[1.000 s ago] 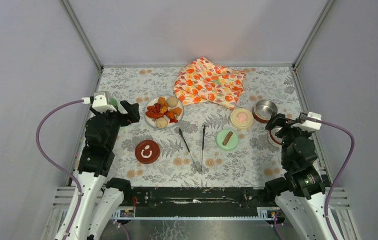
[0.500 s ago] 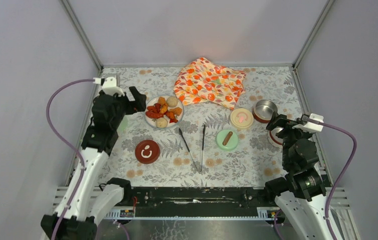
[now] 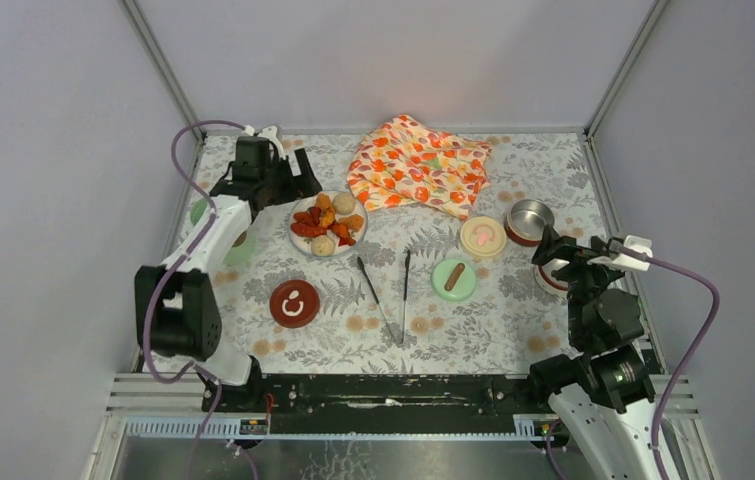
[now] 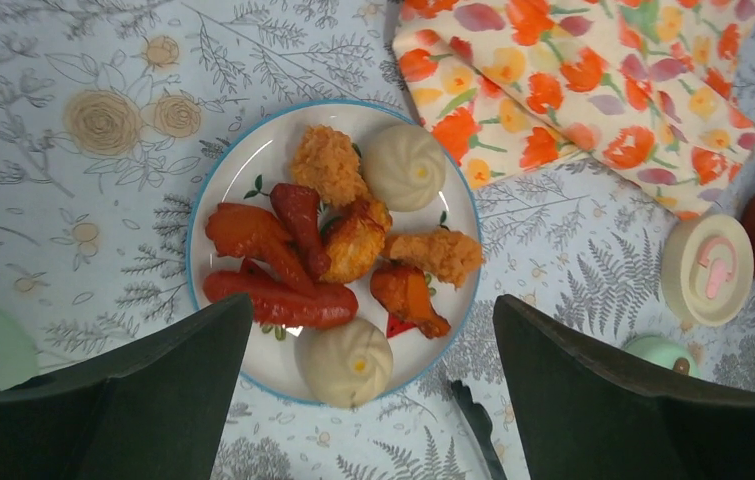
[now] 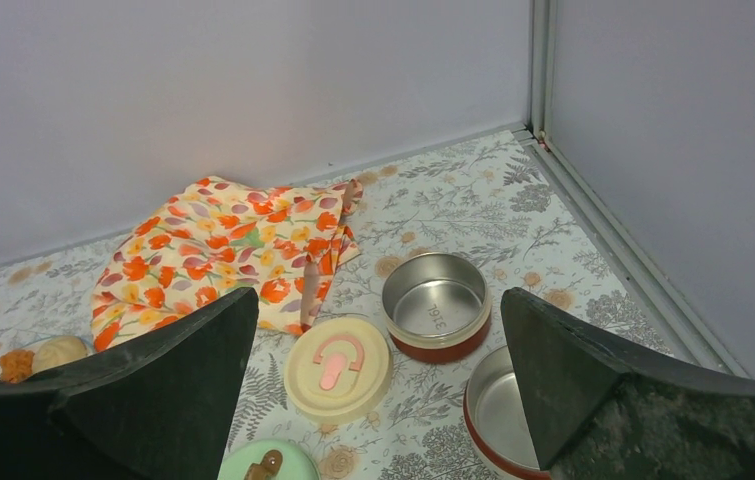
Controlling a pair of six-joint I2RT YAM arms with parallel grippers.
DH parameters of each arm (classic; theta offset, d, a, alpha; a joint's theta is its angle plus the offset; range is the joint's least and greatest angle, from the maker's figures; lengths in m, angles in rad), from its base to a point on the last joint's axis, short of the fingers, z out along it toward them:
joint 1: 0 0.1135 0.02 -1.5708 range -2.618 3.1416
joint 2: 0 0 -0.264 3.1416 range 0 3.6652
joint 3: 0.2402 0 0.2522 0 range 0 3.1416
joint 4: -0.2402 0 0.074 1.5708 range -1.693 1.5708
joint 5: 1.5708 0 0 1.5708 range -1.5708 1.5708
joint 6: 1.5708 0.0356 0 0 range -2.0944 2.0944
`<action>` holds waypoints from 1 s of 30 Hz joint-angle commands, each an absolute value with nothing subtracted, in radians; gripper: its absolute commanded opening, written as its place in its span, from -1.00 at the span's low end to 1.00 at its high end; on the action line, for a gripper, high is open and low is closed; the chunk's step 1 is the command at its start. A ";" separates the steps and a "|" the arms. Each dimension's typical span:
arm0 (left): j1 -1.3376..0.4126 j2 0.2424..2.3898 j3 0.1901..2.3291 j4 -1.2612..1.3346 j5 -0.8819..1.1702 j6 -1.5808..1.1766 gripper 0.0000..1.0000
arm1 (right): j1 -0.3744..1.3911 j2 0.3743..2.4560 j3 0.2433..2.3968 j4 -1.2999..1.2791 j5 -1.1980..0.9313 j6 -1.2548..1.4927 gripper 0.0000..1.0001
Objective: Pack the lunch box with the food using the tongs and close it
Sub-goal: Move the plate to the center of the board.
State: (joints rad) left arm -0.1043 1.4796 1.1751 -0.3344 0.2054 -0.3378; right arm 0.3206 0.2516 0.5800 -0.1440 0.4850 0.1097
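Left claw (image 4: pixel 371 300) and right claw (image 5: pixel 378 300) both spread, empty. Tongs (image 3: pixel 377 297) lie on the bench (image 3: pixel 473 330) at 5 o'clock from the plate (image 4: pixel 253 165) of food (image 4: pixel 353 240); best pinch across both arms mid-length, squarely

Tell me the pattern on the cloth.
The cloth is cream, printed with orange, red and purple flowers and small green leaves. It shows best in the left wrist view.

I see a booth with plain pale grey walls (image 3: pixel 373 60), joined at the back corners by slim metal posts (image 3: pixel 165 70). The table (image 3: pixel 553 160) wears a whitish covering printed with grey ferns and tan roses. A black rail (image 3: pixel 383 390) runs along its near edge. The light is soft and even.
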 commanded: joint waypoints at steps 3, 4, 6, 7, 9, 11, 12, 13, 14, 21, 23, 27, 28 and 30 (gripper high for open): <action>-0.057 1.704 1.329 -0.330 0.288 -0.381 0.97 | 0.328 0.216 0.573 -0.096 0.452 0.123 1.00; -0.054 1.737 1.353 -0.330 0.288 -0.373 0.97 | 0.328 0.213 0.572 -0.097 0.449 0.124 1.00; -0.049 1.803 1.406 -0.347 0.268 -0.355 0.97 | 0.328 0.206 0.571 -0.100 0.445 0.125 1.00; -0.044 1.832 1.430 -0.354 0.273 -0.345 0.97 | 0.328 0.204 0.571 -0.100 0.445 0.126 1.00; -0.027 1.882 1.461 -0.355 0.303 -0.332 0.97 | 0.328 0.199 0.567 -0.095 0.445 0.126 1.00; -0.009 1.931 1.494 -0.370 0.339 -0.315 0.97 | 0.328 0.193 0.563 -0.090 0.440 0.127 1.00; -0.002 1.954 1.515 -0.385 0.352 -0.301 0.97 | 0.328 0.193 0.562 -0.088 0.435 0.127 1.00; -0.002 1.977 1.540 -0.397 0.362 -0.287 0.97 | 0.328 0.192 0.561 -0.087 0.432 0.127 1.00; -0.002 1.997 1.555 -0.409 0.364 -0.272 0.97 | 0.328 0.193 0.562 -0.087 0.432 0.128 1.00; 0.028 2.101 1.584 -0.433 0.488 -0.255 0.97 | 0.328 0.187 0.562 -0.088 0.443 0.125 1.00; 0.028 2.117 1.573 -0.423 0.533 -0.271 0.96 | 0.328 0.187 0.561 -0.088 0.441 0.127 1.00; 0.028 2.097 1.500 -0.339 0.613 -0.333 0.92 | 0.328 0.183 0.562 -0.091 0.436 0.128 1.00; 0.028 2.086 1.476 -0.312 0.631 -0.351 0.92 | 0.328 0.180 0.561 -0.092 0.436 0.129 1.00; 0.027 2.065 1.431 -0.265 0.662 -0.383 0.92 | 0.328 0.177 0.563 -0.093 0.436 0.129 1.00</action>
